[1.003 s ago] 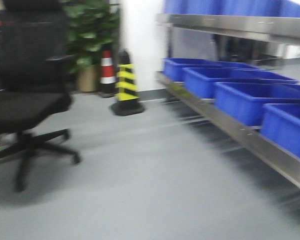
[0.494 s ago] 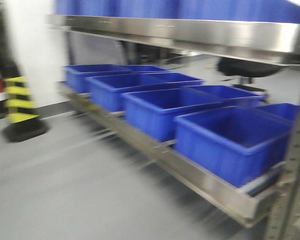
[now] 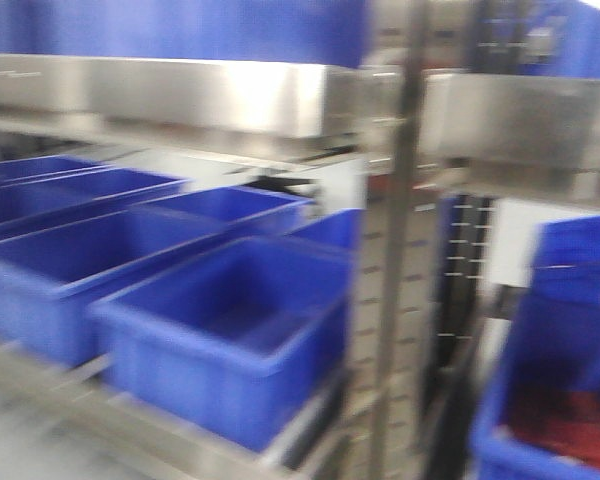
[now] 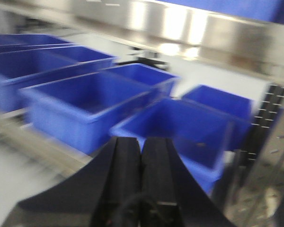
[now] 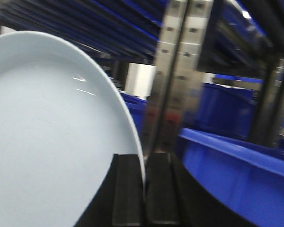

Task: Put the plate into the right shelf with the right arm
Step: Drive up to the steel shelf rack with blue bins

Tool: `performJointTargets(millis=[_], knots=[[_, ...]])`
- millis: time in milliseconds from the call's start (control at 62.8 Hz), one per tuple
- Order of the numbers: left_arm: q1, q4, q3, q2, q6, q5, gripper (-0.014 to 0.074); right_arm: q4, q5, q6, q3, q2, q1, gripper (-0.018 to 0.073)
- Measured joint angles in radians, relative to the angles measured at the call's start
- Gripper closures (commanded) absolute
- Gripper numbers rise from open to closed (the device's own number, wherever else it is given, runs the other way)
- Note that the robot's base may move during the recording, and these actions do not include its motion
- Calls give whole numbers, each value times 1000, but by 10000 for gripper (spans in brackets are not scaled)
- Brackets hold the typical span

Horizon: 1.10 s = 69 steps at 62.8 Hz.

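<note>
Right wrist view: my right claw [image 5: 144, 163] is clamped on the plate [image 5: 52, 142], with the rim pinched between the two fingers.
Plate: white and glossy, held on edge in the air, filling the view left of the upright [image 5: 173, 71]. It looks apart from the upright, but the blur leaves me unsure.
Left claw [image 4: 141, 142]: the fingers are pressed together with no gap and grip nothing. It hangs left of the upright [image 4: 274, 123], in front of the bins [image 4: 85, 109].
Shelf [image 3: 180, 95]: a broad steel rail runs left from the upright [image 3: 395, 250]. Another rail continues to the right of the upright at about the same height.
Bins left of the upright: open blue bins [image 3: 230, 330] sit in a row on the lower level, and the nearest one is just beside the upright.
Bin right of the upright: a blue bin [image 3: 560, 380] sits low, holding something red [image 3: 570, 420] that is too blurred to name.
Above the rail: more blue fills the top of the front view, left of the upright.
Sharpness: all three views are smeared, so fine detail is lost.
</note>
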State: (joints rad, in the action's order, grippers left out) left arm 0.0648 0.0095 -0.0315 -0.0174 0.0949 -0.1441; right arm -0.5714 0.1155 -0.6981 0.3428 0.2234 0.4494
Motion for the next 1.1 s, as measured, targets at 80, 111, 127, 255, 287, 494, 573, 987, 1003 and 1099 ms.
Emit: performJointTargets(millis=[80,111,127,255,287,494,573,987,1003,1099], knots=[[0,0,0,0,0,0,643,0,0,0,0,0,0,501],[0,0,0,0,0,0,643,0,0,0,0,0,0,501],[0,0,0,0,0,0,643,0,0,0,0,0,0,501],[0,0,0,0,0,0,643,0,0,0,0,0,0,501],[0,0,0,0,0,0,643,0,0,0,0,0,0,501],[0,0,0,0,0,0,643,0,0,0,0,0,0,501],[0,0,0,0,0,0,643,0,0,0,0,0,0,501],[0,0,0,0,0,0,643,0,0,0,0,0,0,501],[0,0,0,0,0,0,643,0,0,0,0,0,0,501],[0,0,0,0,0,0,643,0,0,0,0,0,0,501]])
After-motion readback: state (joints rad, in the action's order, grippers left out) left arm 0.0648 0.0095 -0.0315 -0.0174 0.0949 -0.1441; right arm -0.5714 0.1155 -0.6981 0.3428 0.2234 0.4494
